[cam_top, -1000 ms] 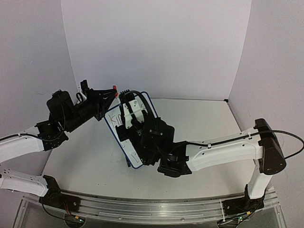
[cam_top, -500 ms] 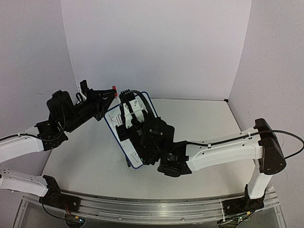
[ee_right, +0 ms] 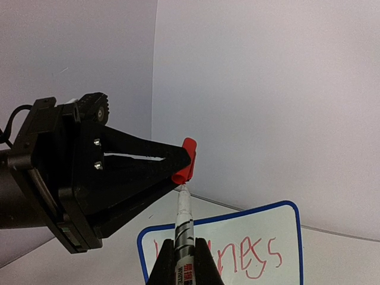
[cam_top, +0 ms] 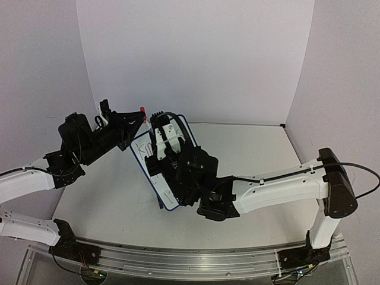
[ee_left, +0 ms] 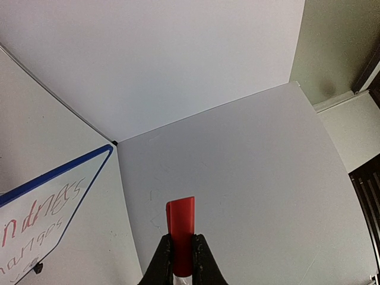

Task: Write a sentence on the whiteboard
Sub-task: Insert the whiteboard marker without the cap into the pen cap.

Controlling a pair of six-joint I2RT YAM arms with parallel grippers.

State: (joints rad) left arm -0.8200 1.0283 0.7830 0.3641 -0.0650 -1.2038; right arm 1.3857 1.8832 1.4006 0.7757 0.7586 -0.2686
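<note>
While the left gripper (cam_top: pixel 140 115) is pinching a red marker cap (ee_right: pixel 185 161) between its narrowly set black fingers, the right gripper (ee_right: pixel 184 256) is clamping a marker (ee_right: pixel 184 225) by its printed barrel, with both jaws closed tight against it. The marker is pointing upward in the right wrist view, and its pale tip is meeting the open lower end of the cap. Whether the tip is sitting inside the cap cannot be told. The cap is sticking out past the left fingertips, with its closed end facing away from that arm.

Below and behind the marker, the whiteboard (ee_right: pixel 279 228) is standing on the table (cam_top: pixel 255 154), left of centre and toward the back, between the two arms. Its thin dark-blue frame is showing along the top and side edges. The right arm's wrist is covering much of the board from above. The sentence (ee_left: pixel 41 208) is showing in thin red handwriting. From the left wrist view, parts of the lines are reading as "ndness" and "hanges", and the rest is running off the frame.
</note>
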